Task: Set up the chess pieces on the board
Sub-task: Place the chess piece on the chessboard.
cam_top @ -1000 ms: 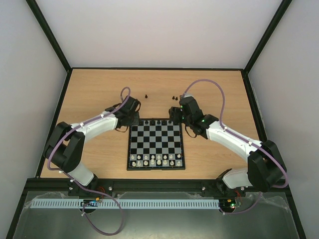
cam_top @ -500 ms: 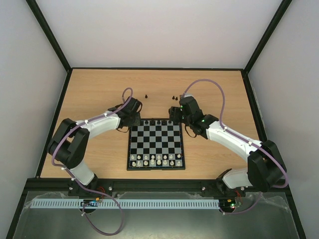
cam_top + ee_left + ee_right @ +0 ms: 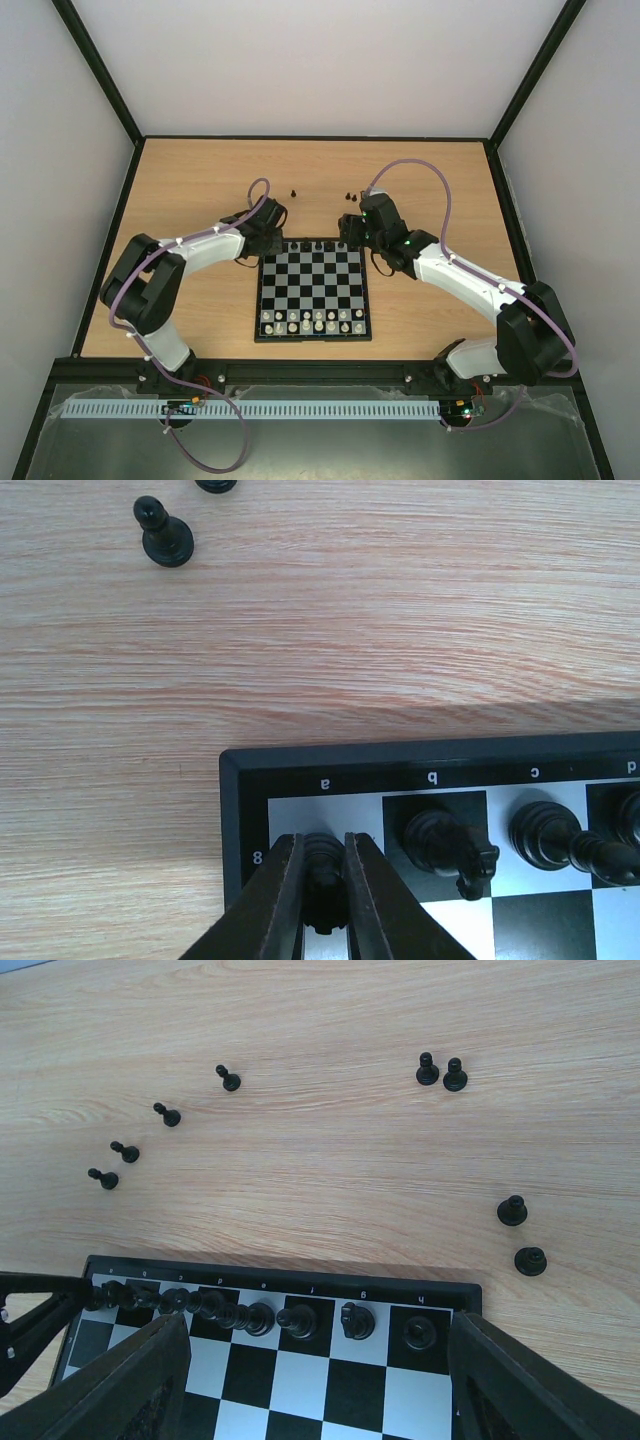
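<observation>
The board [image 3: 313, 290] lies between my arms, with black chess pieces [image 3: 250, 1315] standing along its far row. My left gripper [image 3: 323, 848] is shut on a black piece [image 3: 323, 880] that stands on the pale corner square a8, in the top view at the board's far left corner [image 3: 268, 240]. A knight [image 3: 450, 845] stands on the square beside it. My right gripper [image 3: 315, 1335] is open and empty above the far row, at the board's far right corner [image 3: 352, 232]. Several loose black pawns [image 3: 168, 1115] lie on the table beyond the board.
Pale white pieces [image 3: 315, 320] fill the board's near rows. Two pawns [image 3: 441, 1071] stand together, and two more [image 3: 520, 1235] lie off the right corner. A loose pawn [image 3: 165, 540] stands on the wooden table [image 3: 200, 180] beyond the left corner.
My left arm has shifted a little to the right, bringing its gripper in over the board's far left corner. The right arm has not moved.
</observation>
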`<state>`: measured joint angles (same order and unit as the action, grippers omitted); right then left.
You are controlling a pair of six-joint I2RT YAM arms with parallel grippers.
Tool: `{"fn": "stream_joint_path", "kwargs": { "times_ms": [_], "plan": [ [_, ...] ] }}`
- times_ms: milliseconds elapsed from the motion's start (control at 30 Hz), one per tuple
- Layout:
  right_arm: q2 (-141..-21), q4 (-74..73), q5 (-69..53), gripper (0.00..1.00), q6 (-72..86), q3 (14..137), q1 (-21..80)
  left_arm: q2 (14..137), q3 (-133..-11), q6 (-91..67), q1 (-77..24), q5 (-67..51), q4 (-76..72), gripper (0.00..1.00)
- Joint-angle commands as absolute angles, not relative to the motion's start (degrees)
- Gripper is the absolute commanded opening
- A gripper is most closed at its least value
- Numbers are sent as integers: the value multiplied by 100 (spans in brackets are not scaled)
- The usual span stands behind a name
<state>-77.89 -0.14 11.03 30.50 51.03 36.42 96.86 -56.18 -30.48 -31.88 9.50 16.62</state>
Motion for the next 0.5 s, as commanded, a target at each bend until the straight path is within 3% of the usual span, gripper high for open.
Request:
{"fn": "stream_joint_path", "kwargs": {
  "times_ms": [0,467],
  "plan": [
    [-7802,-18,1177,72,3085,5059,3625,9777,-5719,-3085,-3214,1020,1532,12],
    [-7787,-28,1180,72,3085,5059,3625,9872,-5848,-3062,-3222,1043,1564,17]
  ]
}}
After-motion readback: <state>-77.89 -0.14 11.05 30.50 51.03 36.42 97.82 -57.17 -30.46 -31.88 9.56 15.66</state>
